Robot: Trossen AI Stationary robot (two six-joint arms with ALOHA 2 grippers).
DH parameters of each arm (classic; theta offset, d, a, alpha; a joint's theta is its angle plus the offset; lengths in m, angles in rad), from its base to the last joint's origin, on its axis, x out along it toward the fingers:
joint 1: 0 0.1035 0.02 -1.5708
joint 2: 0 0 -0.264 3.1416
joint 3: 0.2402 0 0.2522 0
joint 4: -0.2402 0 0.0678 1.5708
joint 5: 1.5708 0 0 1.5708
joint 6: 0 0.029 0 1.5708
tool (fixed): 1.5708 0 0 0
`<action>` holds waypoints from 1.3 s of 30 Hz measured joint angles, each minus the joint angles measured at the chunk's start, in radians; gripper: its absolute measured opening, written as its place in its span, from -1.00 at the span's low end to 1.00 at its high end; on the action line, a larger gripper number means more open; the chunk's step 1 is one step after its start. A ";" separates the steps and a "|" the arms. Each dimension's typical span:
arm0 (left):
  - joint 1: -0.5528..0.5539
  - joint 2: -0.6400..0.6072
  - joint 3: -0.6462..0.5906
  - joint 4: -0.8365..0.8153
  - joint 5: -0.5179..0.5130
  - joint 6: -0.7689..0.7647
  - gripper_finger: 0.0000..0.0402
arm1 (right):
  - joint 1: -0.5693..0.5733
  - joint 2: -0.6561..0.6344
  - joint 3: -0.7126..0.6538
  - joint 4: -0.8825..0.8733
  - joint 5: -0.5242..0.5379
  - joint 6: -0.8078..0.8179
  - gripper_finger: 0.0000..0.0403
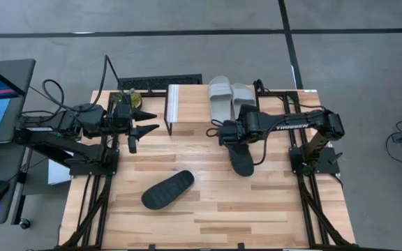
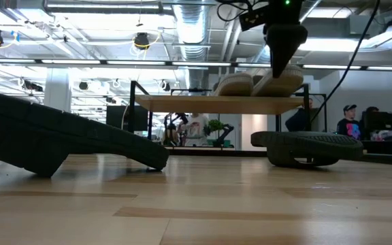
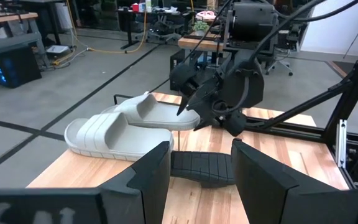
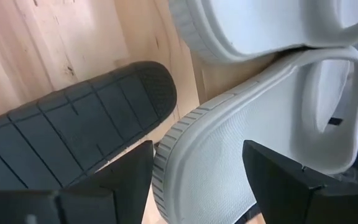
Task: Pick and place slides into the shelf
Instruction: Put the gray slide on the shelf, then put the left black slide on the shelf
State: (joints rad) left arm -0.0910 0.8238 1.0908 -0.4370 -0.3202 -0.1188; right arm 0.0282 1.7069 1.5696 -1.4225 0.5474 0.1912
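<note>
Two light grey slides (image 1: 230,97) lie side by side on the right part of the shelf (image 1: 187,104), soles on its wooden plank (image 2: 203,103). One black slide (image 1: 241,157) lies sole-up on the table under my right arm. The other black slide (image 1: 167,189) lies sole-up nearer the table's near edge. My right gripper (image 1: 241,126) is open and hovers at the shelf's near edge, beside the grey slides' (image 4: 241,143) near ends and above the black slide (image 4: 73,124). My left gripper (image 1: 155,120) is open and waits left of the shelf.
The left half of the shelf's plank (image 1: 183,104) is bare. The wooden tabletop (image 1: 208,209) has open room between and in front of the two black slides. A keyboard (image 1: 159,84) lies beyond the table's far edge. People (image 2: 349,119) show in the room behind.
</note>
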 joint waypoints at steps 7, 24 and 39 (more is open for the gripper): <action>0.000 0.000 0.000 0.000 0.010 -0.008 -0.21 | -0.044 0.000 0.000 0.026 -0.001 -0.050 0.19; 0.000 0.000 0.000 0.000 0.010 -0.008 -0.21 | -0.064 0.000 0.000 0.044 -0.034 -0.088 0.19; 0.000 0.000 0.000 -0.002 0.011 -0.008 -0.21 | 0.063 -0.127 0.094 0.053 0.099 -0.027 0.17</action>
State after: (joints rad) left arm -0.0910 0.8238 1.0908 -0.4386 -0.3096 -0.1272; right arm 0.0911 1.5796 1.6636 -1.3700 0.6463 0.1643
